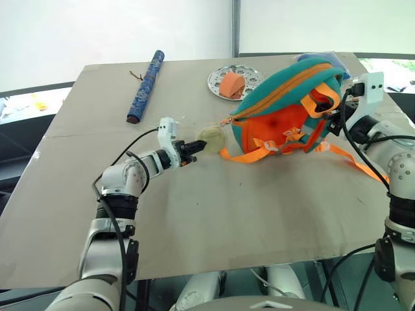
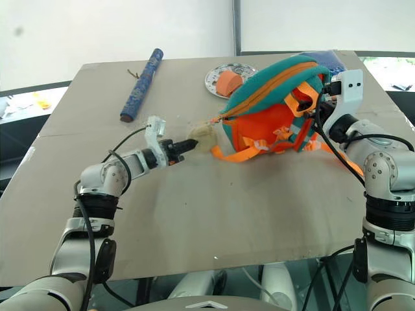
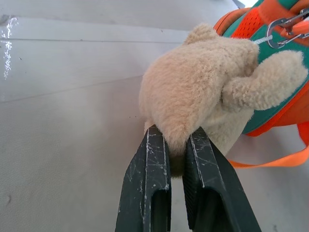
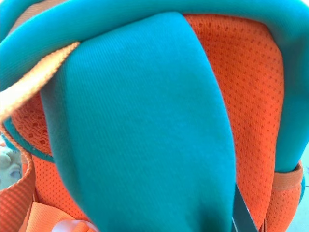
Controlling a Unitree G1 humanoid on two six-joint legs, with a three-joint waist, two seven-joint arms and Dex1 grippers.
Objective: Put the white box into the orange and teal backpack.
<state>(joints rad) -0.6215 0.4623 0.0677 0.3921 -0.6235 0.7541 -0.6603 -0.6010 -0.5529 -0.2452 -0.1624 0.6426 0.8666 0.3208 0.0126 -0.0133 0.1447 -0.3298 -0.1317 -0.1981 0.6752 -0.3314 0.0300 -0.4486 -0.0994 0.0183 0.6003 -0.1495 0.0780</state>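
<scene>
Notably, the left end effector (image 3: 176, 145) pinched the plush toy (image 3: 207, 92) beside the orange and teal backpack (image 1: 285, 110), whose far side the right end effector (image 1: 338, 120) gripped.

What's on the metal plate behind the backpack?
An orange object sits on the perforated metal plate. The backpack covers the plate's near right edge, so anything lying there is hidden. No white box shows on it.

Silver arms, black cables, scuffed black fingers (image 3: 157, 188).
</scene>
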